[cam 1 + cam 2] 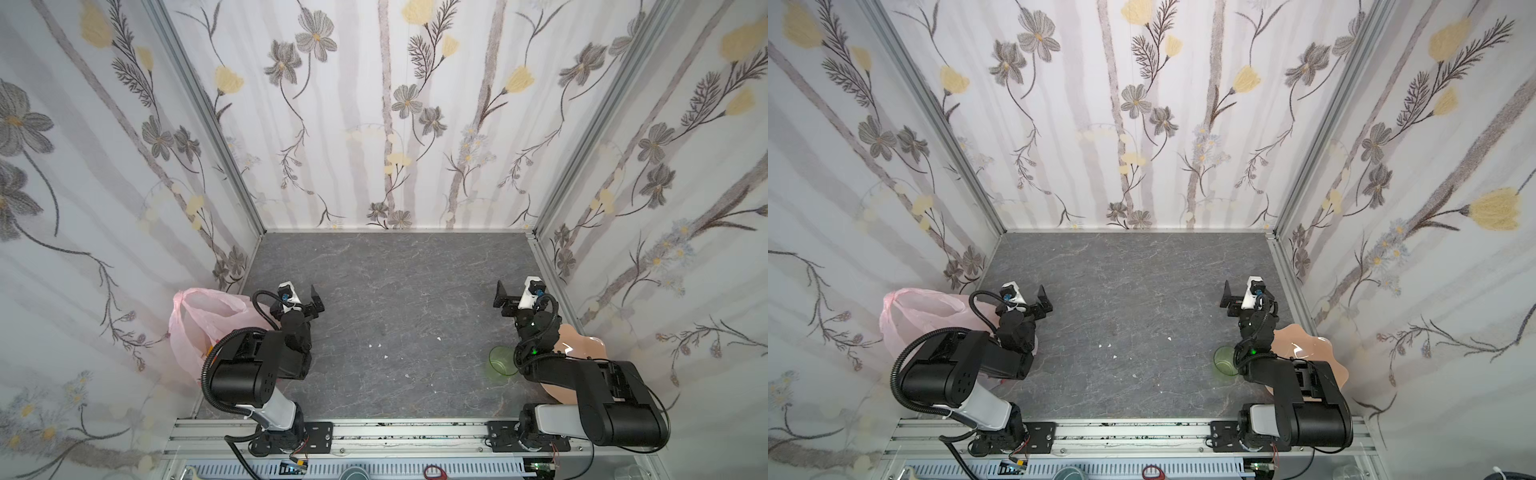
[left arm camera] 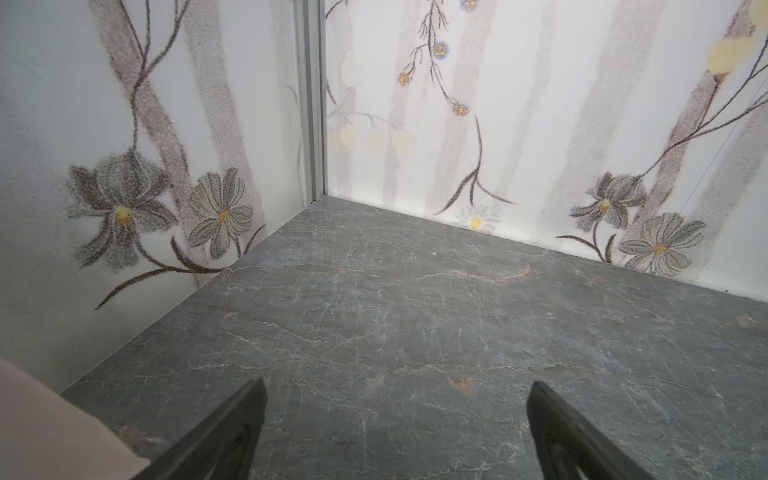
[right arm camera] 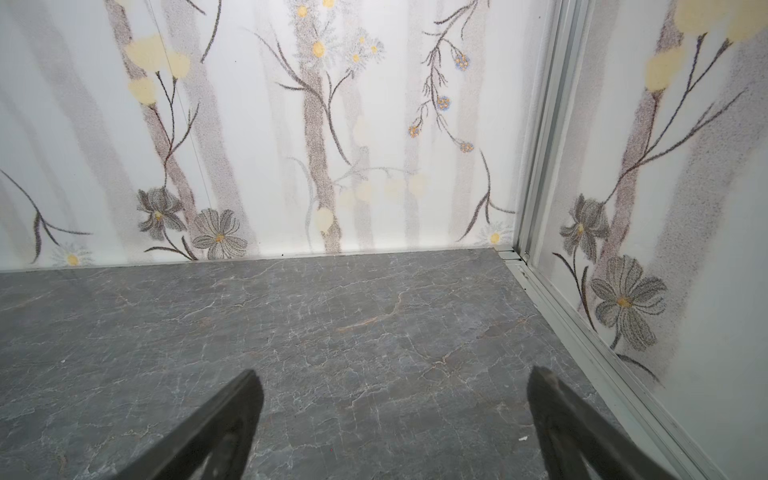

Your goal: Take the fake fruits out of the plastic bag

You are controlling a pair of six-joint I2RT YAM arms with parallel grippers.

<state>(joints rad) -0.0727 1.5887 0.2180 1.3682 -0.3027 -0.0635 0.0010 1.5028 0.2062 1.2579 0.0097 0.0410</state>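
Plastic bag [image 1: 195,328], pale pink, translucent and crinkled, slumps against the left wall [image 1: 83,249] just beside my left arm [image 1: 249,365]. Its length runs near to far, with the handles [image 1: 180,301] at the far end. My left hand [image 2: 397,386] and right hand [image 3: 395,378] both gape wide, holding nothing, over the table [image 1: 395,291].

Left arm [image 1: 241,374], right arm [image 1: 623,415]: black housings, pale grey base links, black cable loops [image 1: 203,374], white wrist cameras [image 1: 286,289]
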